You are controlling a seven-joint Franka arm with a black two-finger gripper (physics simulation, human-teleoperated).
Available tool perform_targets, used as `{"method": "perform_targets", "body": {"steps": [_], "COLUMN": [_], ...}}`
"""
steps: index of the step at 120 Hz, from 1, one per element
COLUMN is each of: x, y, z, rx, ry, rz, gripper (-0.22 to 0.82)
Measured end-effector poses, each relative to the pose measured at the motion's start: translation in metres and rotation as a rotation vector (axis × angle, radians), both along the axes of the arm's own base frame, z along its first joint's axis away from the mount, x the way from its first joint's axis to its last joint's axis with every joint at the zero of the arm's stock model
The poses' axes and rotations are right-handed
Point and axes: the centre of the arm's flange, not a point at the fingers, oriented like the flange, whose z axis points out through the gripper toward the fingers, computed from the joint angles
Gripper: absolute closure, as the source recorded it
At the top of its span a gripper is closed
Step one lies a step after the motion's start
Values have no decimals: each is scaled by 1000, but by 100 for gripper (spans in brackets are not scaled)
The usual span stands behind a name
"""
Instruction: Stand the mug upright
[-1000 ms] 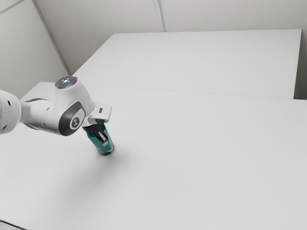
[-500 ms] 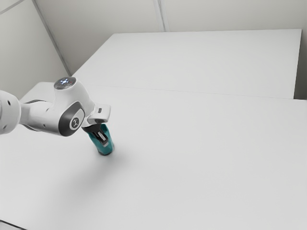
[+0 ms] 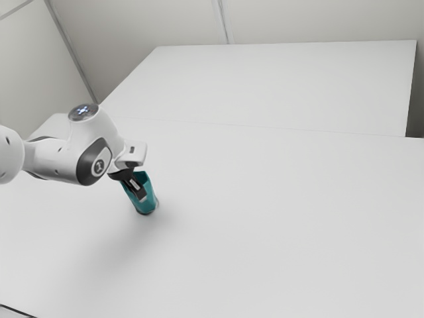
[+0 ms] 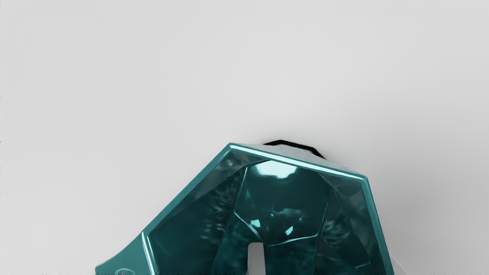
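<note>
The teal faceted mug [image 3: 150, 196] has its dark base down at the table and its top leaning slightly toward the exterior view's left. My gripper [image 3: 139, 193] is at its upper part, covering some of the mug's side there. Looking from the hand, the mug [image 4: 282, 198] presents its wide angular mouth, with a bit of the black base edge beyond the rim and part of what looks like the handle at one side. A narrow pale piece of the gripper [image 4: 256, 259] overlaps the mouth. Whether it touches the wall is unclear.
The white table [image 3: 278, 218] extends around the mug, with a second white surface [image 3: 278, 83] behind it. A dark line like a cable [image 3: 18, 311] lies at the near corner on the exterior view's left.
In the exterior view, my hand has shifted a little to the left and slightly up. The mug's top shows more and leans less than before, while its base stays about where it was.
</note>
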Motion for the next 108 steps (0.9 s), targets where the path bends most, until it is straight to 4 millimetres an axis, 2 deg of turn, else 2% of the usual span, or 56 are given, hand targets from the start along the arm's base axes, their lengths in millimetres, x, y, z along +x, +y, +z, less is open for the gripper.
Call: {"method": "perform_targets", "body": {"steps": [31,72,84,108], "x": [3,4,11,54], "y": [3,4,4,-1], "z": [11,46,69,151], "rx": [5,20,26,0], "ry": [-12,-49,-78,-123], "rz": [3,13,15,32], "gripper": [30,25,25,20]}}
